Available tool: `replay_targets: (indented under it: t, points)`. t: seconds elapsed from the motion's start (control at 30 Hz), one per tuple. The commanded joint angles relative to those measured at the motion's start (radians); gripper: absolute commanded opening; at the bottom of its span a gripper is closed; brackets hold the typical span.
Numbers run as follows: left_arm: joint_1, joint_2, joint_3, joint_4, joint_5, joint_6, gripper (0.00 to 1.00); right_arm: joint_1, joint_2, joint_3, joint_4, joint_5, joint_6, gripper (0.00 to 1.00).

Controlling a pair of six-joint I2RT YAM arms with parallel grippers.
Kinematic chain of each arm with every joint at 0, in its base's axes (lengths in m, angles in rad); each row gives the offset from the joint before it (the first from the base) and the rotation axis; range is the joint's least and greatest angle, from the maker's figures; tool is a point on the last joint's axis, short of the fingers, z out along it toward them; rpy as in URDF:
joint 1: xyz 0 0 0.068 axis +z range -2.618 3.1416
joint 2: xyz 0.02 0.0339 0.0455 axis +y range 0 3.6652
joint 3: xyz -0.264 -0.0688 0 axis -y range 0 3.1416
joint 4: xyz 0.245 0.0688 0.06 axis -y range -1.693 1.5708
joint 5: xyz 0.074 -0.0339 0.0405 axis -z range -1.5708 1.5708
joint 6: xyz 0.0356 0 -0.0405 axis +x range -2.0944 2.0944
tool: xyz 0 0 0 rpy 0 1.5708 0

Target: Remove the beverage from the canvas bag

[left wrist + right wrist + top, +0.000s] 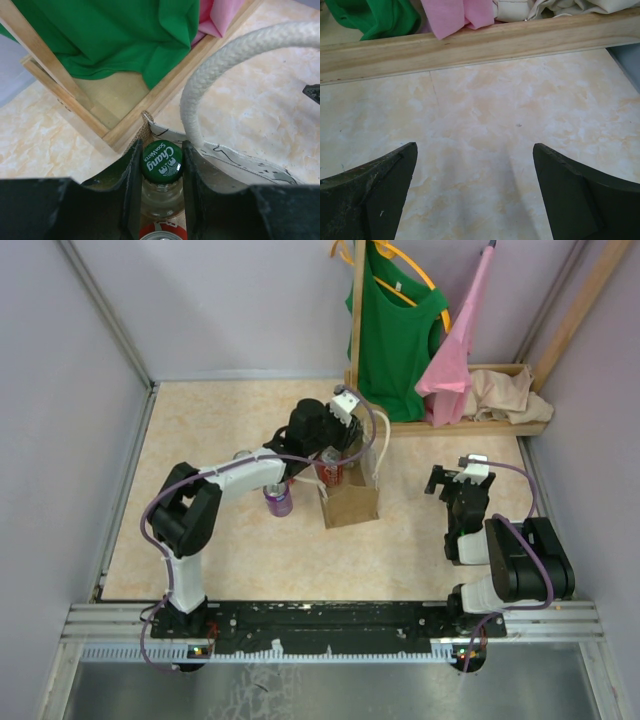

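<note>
Left gripper: the left gripper point(161, 152) is over the bag, and its two dark fingers point(134, 175) press on both sides of a green cap point(161, 160), so it is grasping the bottle by the top.
Bottle: the bottle point(160, 192) is of clear glass and stands upright between the fingers. The cap reads "Chang Soda Water". The lower part is hidden, so I cannot tell how deep it sits.
Bag: the bag point(352, 505) is small and brown and stands near the middle of the table point(250, 560) with its mouth open. The bottle is at the corner of this mouth, just beside the pale lining.
Rope handle: a thick white rope handle point(196, 90) rises in an arch just to the right of the cap.
Red can: the top of a red can point(162, 233) shows at the lower edge of the left wrist view, just beside the bottle.
Purple can: a purple can point(278, 500) stands on the table left of the bag, apart from it.
Right gripper: the right gripper point(474, 146) hangs over bare table, well apart from the bag, with its jaws spread wide and nothing between them.
Wooden rack: a wooden rack point(470, 427) stands at the far side, behind the bag.
Clothes: a green shirt point(395, 340) and a pink cloth point(455, 360) hang on the rack, and a beige cloth point(505, 395) lies on its base.
</note>
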Motion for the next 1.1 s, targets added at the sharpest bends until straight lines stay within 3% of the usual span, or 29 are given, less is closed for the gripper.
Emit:
replay_targets:
  t: [0.0, 0.23, 0.77, 0.93, 1.07]
  points:
    - [-0.006, -0.103, 0.112, 0.193, -0.006, 0.031, 0.00, -0.002, -0.001, 0.022, 0.050, 0.002, 0.002, 0.99]
    - [-0.006, -0.126, 0.167, 0.171, -0.001, 0.044, 0.00, -0.002, -0.001, 0.022, 0.050, 0.002, 0.001, 0.99]
    - [-0.007, -0.296, 0.312, -0.133, -0.020, 0.057, 0.00, -0.002, -0.001, 0.022, 0.050, 0.002, 0.000, 0.99]
    - [-0.006, -0.366, 0.376, -0.304, -0.125, 0.114, 0.00, -0.002, -0.001, 0.022, 0.050, 0.002, 0.000, 0.99]
    - [-0.005, -0.490, 0.299, -0.370, -0.309, 0.145, 0.00, -0.001, -0.001, 0.022, 0.050, 0.002, 0.001, 0.99]
